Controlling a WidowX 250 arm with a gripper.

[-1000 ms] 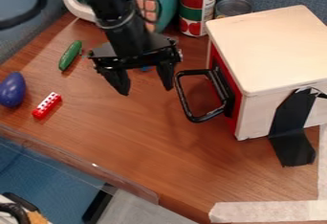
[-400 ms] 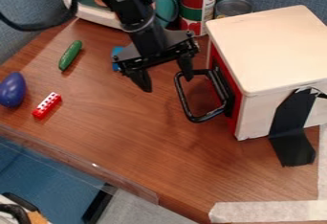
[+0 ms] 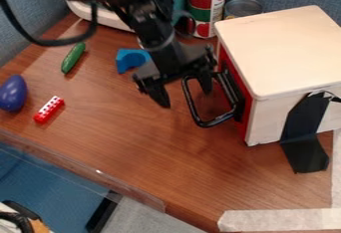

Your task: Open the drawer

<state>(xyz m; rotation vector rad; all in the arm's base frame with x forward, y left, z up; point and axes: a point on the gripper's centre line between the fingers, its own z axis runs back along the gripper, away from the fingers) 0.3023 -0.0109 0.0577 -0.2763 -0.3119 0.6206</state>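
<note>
The gripper (image 3: pixel 187 98) hangs open at the black drawer handle (image 3: pixel 191 102), one finger left of the handle's outer bar and the other over the handle's opening, near its top. The handle juts leftward from the red drawer front (image 3: pixel 245 122) of the wooden box (image 3: pixel 283 53) on the right. That front looks flush with the box. Whether the fingers touch the handle I cannot tell.
Behind stand two cans (image 3: pixel 205 9) (image 3: pixel 242 8). To the left lie a blue block (image 3: pixel 130 59), a green cucumber (image 3: pixel 73 58), a red brick (image 3: pixel 49 110) and a purple eggplant (image 3: pixel 13 93). Black tape (image 3: pixel 303 137) holds the box's near side.
The gripper has moved right and slightly down to the handle, one finger now inside the handle's outline. The blue block behind it has come into sight. The drawer has not moved.
</note>
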